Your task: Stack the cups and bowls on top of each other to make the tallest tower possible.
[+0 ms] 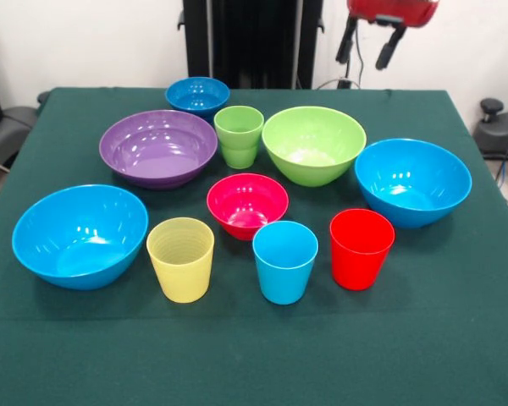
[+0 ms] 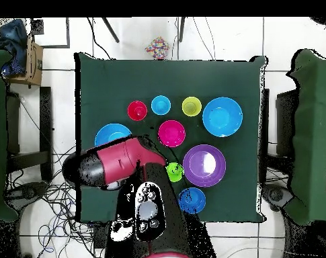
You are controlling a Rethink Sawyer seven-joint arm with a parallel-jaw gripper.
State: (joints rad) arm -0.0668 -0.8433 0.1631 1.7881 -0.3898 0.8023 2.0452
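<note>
Ten plastic pieces stood separately on the green-covered desk in the front view, none stacked on another. At the far edge sat the small dark blue bowl, with the wide purple bowl just in front of it. The green cup stood between the purple bowl and the large lime green bowl. To the picture's right of that was one large light blue bowl; the other large light blue bowl sat at the near left. The small pink-red bowl sat in the middle. Along the near row stood the pale yellow cup, the light blue cup and the red cup, each apart from its neighbours. The gripper hung above the desk's far right edge, its two dark fingers apart and holding nothing.

From overhead, the red arm reached across the desk's lower left, covering the lime green bowl and part of one light blue bowl. The remaining pieces showed clear of it, the green cup just beside the arm.
</note>
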